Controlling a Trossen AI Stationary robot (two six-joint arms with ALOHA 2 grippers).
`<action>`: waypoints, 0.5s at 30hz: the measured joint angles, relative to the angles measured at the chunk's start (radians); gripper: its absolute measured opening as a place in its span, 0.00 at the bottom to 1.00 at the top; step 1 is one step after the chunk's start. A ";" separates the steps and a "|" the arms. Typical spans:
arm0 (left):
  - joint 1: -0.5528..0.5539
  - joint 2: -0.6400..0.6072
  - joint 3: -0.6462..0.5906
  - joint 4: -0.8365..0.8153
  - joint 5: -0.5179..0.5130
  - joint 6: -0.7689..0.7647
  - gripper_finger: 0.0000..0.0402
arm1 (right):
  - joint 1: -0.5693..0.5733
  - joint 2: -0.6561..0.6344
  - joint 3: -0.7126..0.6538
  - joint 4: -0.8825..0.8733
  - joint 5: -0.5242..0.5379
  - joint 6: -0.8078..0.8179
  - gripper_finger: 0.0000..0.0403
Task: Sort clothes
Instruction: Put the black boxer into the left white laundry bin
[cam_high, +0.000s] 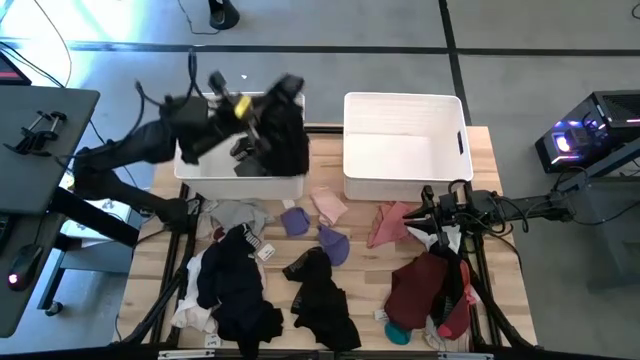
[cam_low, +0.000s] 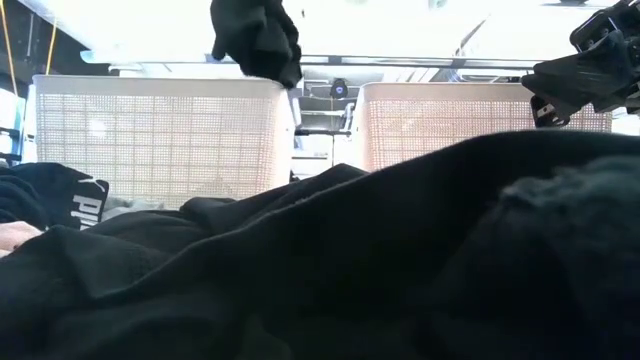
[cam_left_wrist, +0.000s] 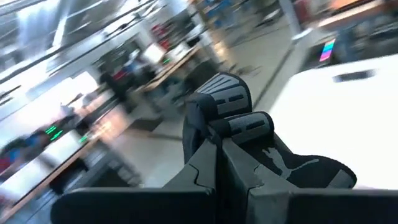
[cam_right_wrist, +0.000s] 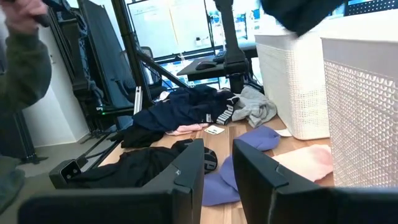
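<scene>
- The left gripper (cam_high: 262, 122) is holding its fingers (cam_left_wrist: 239, 127) fully closed on a black garment (cam_high: 283, 130); the left wrist view is showing dark cloth pinched between them.
- That garment is hanging from the fingers, long axis roughly vertical, above the left bin (cam_high: 240, 180), at its inner side towards the right bin (cam_high: 403, 145). In the low view its tail (cam_low: 262, 40) is dangling clear above that bin's rim, not touching it.
- Judgement: the coming move is turning on this vertical relation. The bin is lying straight beneath the cloth, so parting the fingers should drop it inside, though the edge nearest the inner wall may catch.
- The right gripper (cam_high: 440, 215) is waiting low over the bench (cam_high: 500, 290), fingers (cam_right_wrist: 186, 168) standing slightly apart with nothing between them.
- The remaining clothes are lying on the bench: a maroon pile (cam_high: 425, 290) just beside the right gripper, pink (cam_high: 388, 225) and lavender (cam_high: 330, 245) pieces mid-bench, a dark heap (cam_high: 235, 290) nearer the left arm.
- The right arm is nearer the maroon pile.
</scene>
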 joint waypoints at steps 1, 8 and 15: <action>0.034 0.000 0.004 -0.017 0.000 0.000 0.00 | 0.000 0.000 0.000 0.000 0.000 0.000 0.18; 0.244 0.017 0.002 -0.286 0.072 -0.139 0.00 | 0.000 0.000 0.000 0.000 0.000 0.000 0.18; 0.310 0.019 -0.141 -0.367 0.187 -0.251 0.00 | 0.000 0.000 0.000 0.000 0.000 0.000 0.18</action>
